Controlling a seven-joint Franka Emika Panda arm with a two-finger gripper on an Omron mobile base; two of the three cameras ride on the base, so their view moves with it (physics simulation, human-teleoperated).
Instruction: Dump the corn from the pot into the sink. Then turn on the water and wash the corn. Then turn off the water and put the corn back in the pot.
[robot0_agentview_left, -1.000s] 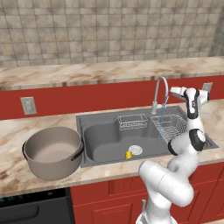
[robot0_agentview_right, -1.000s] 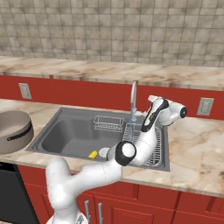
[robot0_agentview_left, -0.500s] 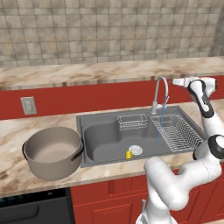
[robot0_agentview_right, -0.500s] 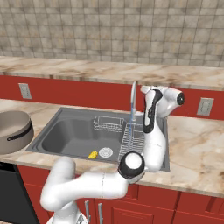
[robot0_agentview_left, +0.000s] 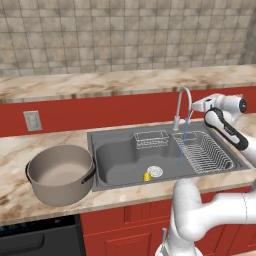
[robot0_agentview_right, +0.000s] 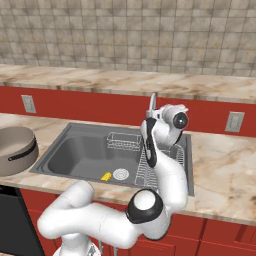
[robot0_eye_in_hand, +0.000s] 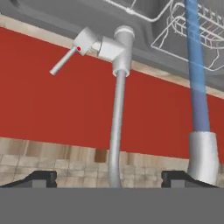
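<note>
I've got the gripper (robot0_eye_in_hand: 105, 178) spread wide and empty at the faucet (robot0_eye_in_hand: 117, 127), its lever (robot0_eye_in_hand: 70, 57) off to one side of the jaws, water running into the sink, corn (robot0_agentview_left: 147, 176) by the drain in the sink (robot0_agentview_left: 115, 160).

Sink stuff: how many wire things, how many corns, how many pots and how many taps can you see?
Wire things: 2, the dish rack and the small wire basket
Corn: 1
Pot: 1
Tap: 1, with water running
Total: 5
</note>
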